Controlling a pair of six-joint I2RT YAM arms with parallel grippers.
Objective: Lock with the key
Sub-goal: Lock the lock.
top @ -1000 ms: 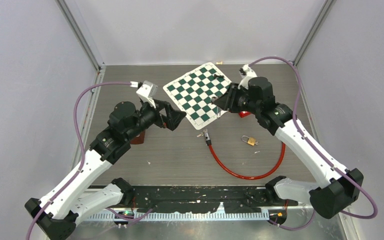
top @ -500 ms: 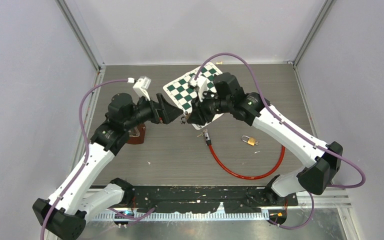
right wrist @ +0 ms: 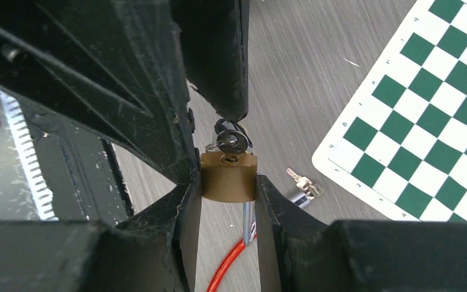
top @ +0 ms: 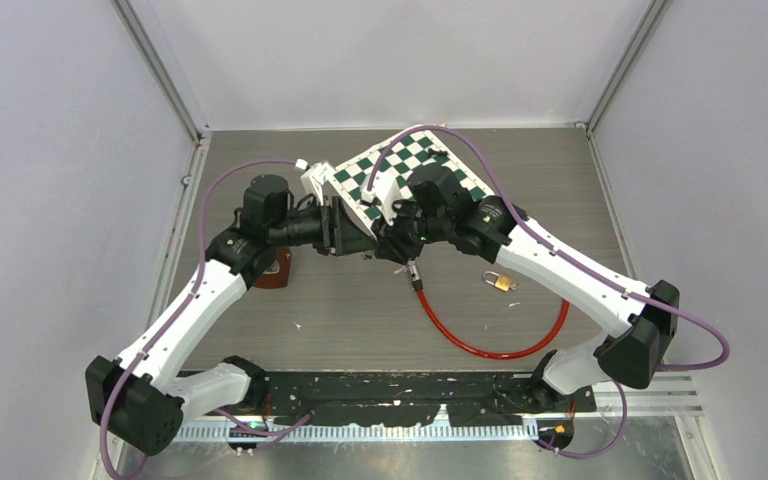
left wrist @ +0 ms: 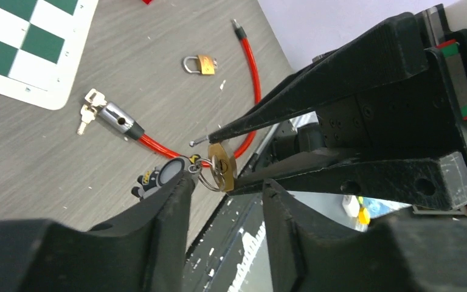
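Note:
My right gripper (right wrist: pixel 227 184) is shut on a brass padlock (right wrist: pixel 228 173), its steel shackle (right wrist: pixel 248 222) hanging between the fingers. A key (right wrist: pixel 231 143) on a ring sits in the padlock's keyhole. My left gripper (left wrist: pixel 228 185) meets it tip to tip above the table, its jaws half closed with a gap still showing. The key and padlock (left wrist: pixel 222 173) sit just past the left fingertips. The key ring touches one left finger (left wrist: pixel 170 207). A black keychain charm (left wrist: pixel 158 176) hangs beside it. Both grippers (top: pixel 375 248) meet in front of the chess mat.
A second small padlock (top: pixel 500 282) lies on the table to the right. A red cable lock (top: pixel 490 345) curves beneath, its steel head and keys (top: pixel 412 268) under the grippers. A chess mat (top: pixel 415 150) lies behind. A red-brown object (top: pixel 278 272) sits under the left arm.
The right arm swung left from the mat's right side, carrying the padlock to the left gripper. The left arm reached right to meet it, and its jaws narrowed.

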